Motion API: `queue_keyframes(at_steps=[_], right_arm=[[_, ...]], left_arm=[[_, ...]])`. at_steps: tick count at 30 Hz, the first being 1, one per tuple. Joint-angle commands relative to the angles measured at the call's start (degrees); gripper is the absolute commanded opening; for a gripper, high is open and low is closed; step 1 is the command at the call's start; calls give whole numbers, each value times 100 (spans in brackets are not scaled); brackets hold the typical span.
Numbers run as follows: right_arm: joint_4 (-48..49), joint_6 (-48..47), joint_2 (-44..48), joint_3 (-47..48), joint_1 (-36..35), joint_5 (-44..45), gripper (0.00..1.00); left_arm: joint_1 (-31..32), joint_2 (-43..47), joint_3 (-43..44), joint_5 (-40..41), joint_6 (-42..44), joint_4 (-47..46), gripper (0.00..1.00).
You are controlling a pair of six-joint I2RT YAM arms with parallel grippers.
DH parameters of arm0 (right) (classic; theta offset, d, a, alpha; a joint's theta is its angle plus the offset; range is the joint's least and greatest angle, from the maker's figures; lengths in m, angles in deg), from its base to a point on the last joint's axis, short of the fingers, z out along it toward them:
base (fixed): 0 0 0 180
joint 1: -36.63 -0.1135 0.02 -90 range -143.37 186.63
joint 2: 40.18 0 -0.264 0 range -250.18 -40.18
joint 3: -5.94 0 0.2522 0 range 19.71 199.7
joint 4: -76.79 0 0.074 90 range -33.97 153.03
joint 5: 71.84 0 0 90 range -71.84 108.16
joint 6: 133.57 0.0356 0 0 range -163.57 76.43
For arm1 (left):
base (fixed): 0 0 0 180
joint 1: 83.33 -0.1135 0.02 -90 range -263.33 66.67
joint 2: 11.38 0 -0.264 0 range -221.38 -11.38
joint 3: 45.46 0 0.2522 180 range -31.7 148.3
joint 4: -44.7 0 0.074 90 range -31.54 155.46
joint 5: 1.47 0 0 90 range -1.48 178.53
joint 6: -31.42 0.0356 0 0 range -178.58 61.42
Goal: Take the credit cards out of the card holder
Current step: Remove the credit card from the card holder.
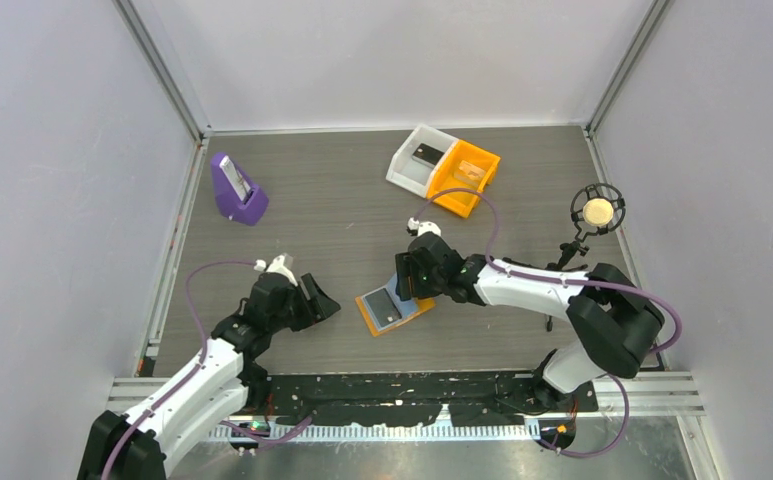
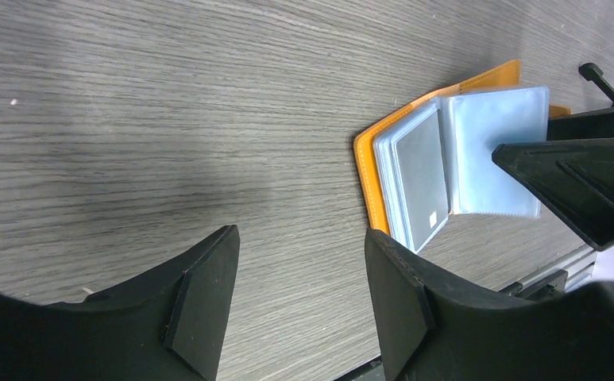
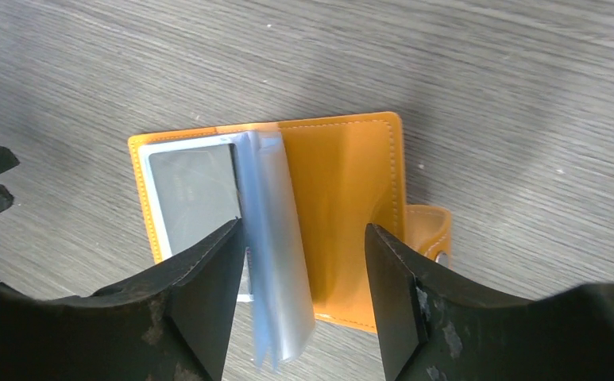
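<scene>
Across the middle of the frame: grey wood-grain counter (image 1: 342, 200), walled on three sides. Right arm (image 1: 522, 285) reaches in from lower right, left arm (image 1: 212, 365) from lower left, both aimed at the centre.

Right gripper (image 1: 409, 278) low over the card holder (image 1: 392, 308), jaws apart, clamping nothing. Wrist view shows one finger at the edge of the clear sleeves (image 3: 276, 238), the other over the bare orange cover. Likely there to pin the pages down so the book lies open, not to grasp.

Left gripper (image 1: 320, 300) released too and empty, over bare counter just left of the holder. Judged to be waiting for a clear line at a card.

White bin (image 1: 412, 165) and orange bin (image 1: 467, 178) side by side at upper centre, well apart from the work. Probable drop spot, cannot confirm.

Card holder lies open and flat at centre frame, cover down. Grey card (image 3: 192, 190) sits in the top left sleeve, not yet pulled. Snap (image 3: 442, 257) on its tab at the right edge, undone.
</scene>
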Motion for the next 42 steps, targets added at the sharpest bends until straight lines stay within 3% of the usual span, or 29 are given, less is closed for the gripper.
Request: queue_keyframes(at_steps=[1,14,24,33,42], right_arm=[[-193,-217,343,12,53,307,63],[-327,-367,317,-121,219,267,50],[-1430,-561,838,435,243,856,47],[-425,-616,1081,275,243,-236,44],[735,-284,256,144,497,-2069,40]], left_arm=[[6,12,50,-121,18,-350,62],[44,-1123,359,-1025,176,-1144,63],[218,-1801,707,-1206,90,-1379,61],[292,-2395,1043,-1529,104,-1763,58],[562,-2853,1400,-1471,-109,-1882,51]])
